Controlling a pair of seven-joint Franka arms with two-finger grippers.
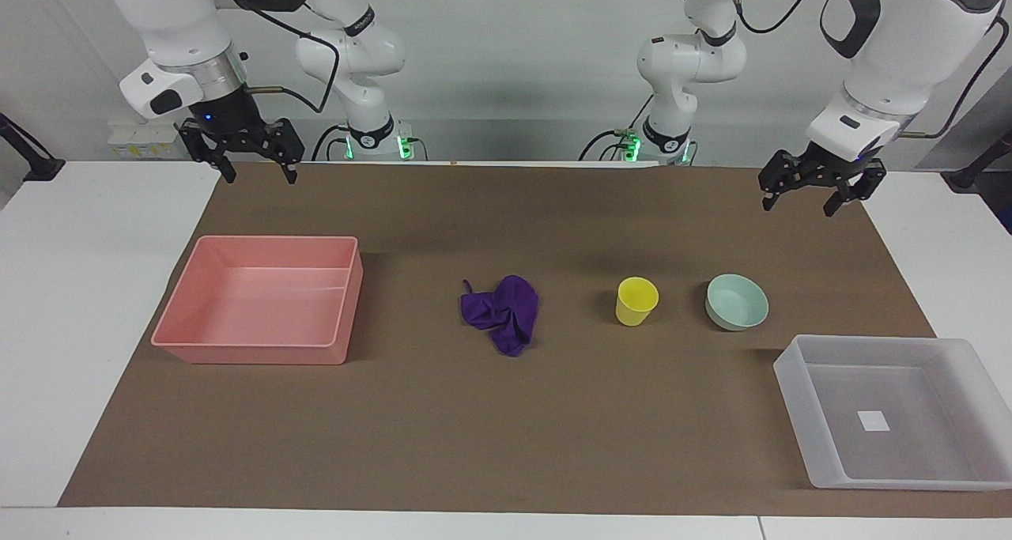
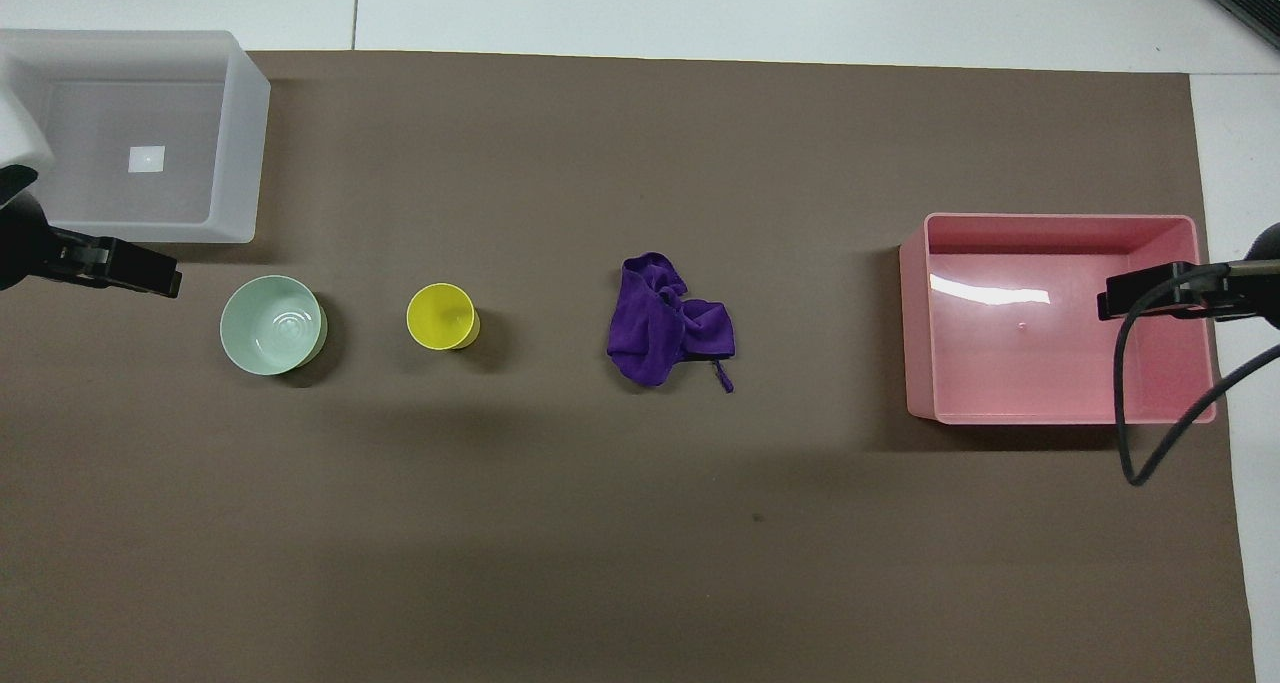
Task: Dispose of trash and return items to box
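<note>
**Starting layout and likely failure points**

Both arms waited raised at the robots' edge of the mat, the left gripper (image 1: 814,192) and right gripper (image 1: 251,163) spread wide and empty. The purple cloth (image 1: 504,312), yellow cup (image 1: 636,300) and green bowl (image 1: 736,301) stood in a row, apart; the translucent box (image 1: 798,382) lay farther out. The limp cloth might slip or snag; the cup might tip if nudged; sorting into the pink bin (image 1: 178,319) could be confused.

White jointed arms with black cables, black hands, green-lit bases
</note>
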